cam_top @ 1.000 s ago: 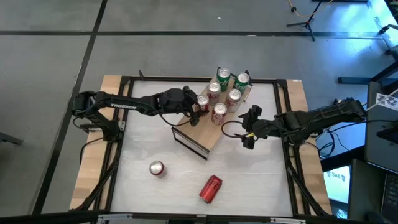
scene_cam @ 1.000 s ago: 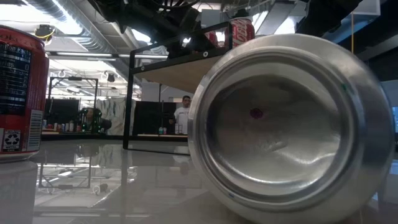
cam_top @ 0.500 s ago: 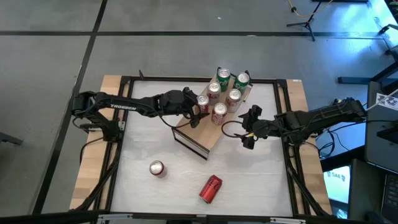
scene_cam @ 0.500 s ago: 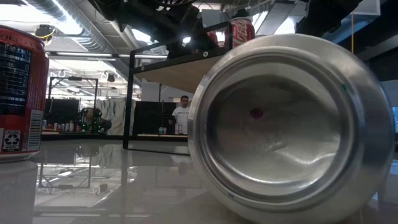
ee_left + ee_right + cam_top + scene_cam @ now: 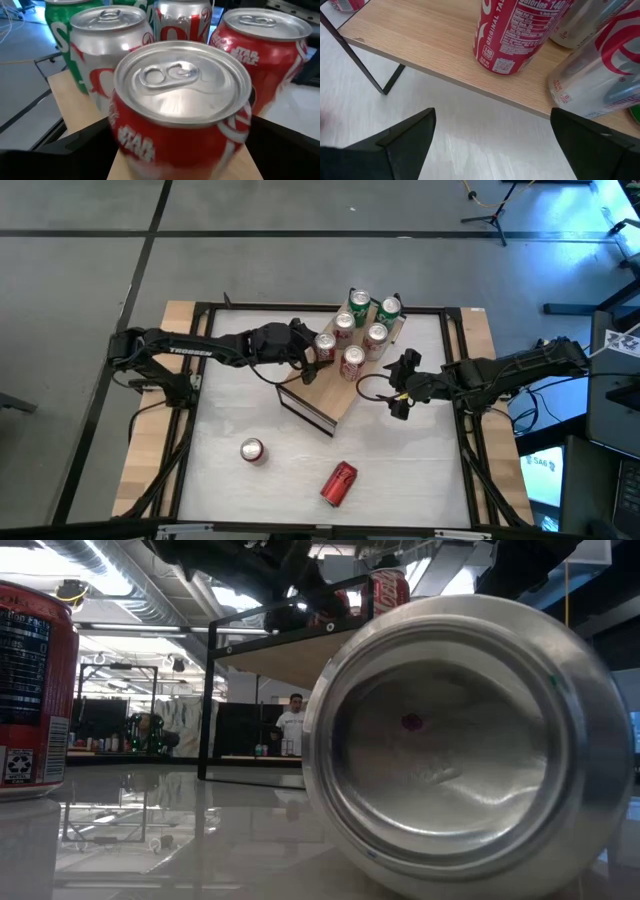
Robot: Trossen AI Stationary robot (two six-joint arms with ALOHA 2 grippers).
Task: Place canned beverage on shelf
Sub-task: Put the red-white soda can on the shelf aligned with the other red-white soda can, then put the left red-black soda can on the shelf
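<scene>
Now my left gripper (image 5: 312,350) sits at the shelf (image 5: 335,395), its fingers spread apart on either side of a red can (image 5: 180,107) that stands upright on the wooden board; I cannot tell from my wrist view whether the fingers touch its sides, but they are released rather than clenched. From above, that can (image 5: 325,346) is one of six on the board: a second red one (image 5: 352,360) just beside it, two silver ones (image 5: 344,326) behind, and two green ones (image 5: 358,301) at the far end. My right gripper (image 5: 398,385) hangs near the shelf's other long edge, fingers wide, holding nothing; its wrist view looks at the board's edge (image 5: 420,45) with a red can (image 5: 517,32) and a silver can (image 5: 600,65) standing on it. Two more cans are off the shelf on the white table (image 5: 230,410): one upright (image 5: 252,450) and one lying on its side (image 5: 338,484), well apart from both grippers.
</scene>
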